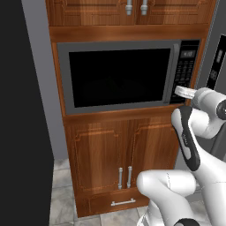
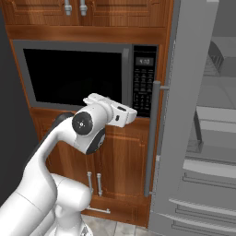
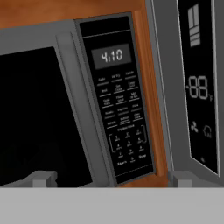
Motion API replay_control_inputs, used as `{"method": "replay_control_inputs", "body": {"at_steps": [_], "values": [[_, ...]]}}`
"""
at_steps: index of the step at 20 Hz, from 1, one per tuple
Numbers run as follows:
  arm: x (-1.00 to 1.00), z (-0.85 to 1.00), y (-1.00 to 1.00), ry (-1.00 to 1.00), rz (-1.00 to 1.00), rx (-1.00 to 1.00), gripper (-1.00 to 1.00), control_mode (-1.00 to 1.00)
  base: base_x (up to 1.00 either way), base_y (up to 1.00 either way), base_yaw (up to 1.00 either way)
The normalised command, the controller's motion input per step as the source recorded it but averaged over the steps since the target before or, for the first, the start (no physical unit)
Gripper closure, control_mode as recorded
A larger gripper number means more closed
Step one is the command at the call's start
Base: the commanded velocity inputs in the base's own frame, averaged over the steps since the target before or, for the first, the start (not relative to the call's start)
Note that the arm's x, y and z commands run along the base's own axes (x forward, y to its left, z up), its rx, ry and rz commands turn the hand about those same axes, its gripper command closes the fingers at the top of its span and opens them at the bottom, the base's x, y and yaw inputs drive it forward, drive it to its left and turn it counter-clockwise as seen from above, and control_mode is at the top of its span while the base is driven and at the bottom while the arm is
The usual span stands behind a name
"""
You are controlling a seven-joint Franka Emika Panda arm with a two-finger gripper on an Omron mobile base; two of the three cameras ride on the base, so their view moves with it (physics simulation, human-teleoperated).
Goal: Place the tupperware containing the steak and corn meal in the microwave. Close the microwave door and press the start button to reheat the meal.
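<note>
The microwave [image 1: 119, 75] sits built into the wooden cabinetry. Its door [image 1: 114, 77] is closed, and the dark glass shows nothing inside. The tupperware and the meal are hidden. The long grey bar handle [image 3: 81, 109] runs beside the black keypad strip [image 3: 122, 109], whose display reads 4:10. My gripper [image 3: 113, 179] is open, its fingertips [image 3: 41, 178] set wide apart just below the keypad and holding nothing. In the left base view my gripper [image 1: 184, 92] hovers close to the keypad's lower edge. In the right base view the hand [image 2: 120, 114] sits left of the keypad [image 2: 144, 80].
The tall grey fridge [image 2: 198, 115] stands immediately right, its door swung open with shelves showing; its control panel [image 3: 199, 83] is near my hand. Wooden cabinet doors [image 1: 119, 163] lie below the microwave. A dark wall [image 1: 22, 110] closes off the left.
</note>
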Motion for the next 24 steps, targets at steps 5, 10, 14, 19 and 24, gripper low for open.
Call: {"method": "replay_control_inputs", "body": {"at_steps": [5, 10, 14, 19, 24], "values": [[0.0, 0.0, -0.21, 0.0, 0.0, 0.0, -1.0, -1.0, 0.0, 0.0, 0.0], [0.0, 0.0, -0.15, 0.0, 0.0, 0.0, -1.0, -1.0, 0.0, 0.0, 0.0], [0.0, 0.0, -0.08, 0.0, 0.0, 0.06, -1.0, -1.0, 0.0, 0.0, 0.0], [0.0, 0.0, 0.0, 0.02, 0.0, 0.3, -1.0, -1.0, 0.0, 0.0, 0.0], [-0.06, 0.0, 0.17, 0.01, -0.05, 0.42, -1.0, -1.0, 0.0, 0.0, 0.0]]}}
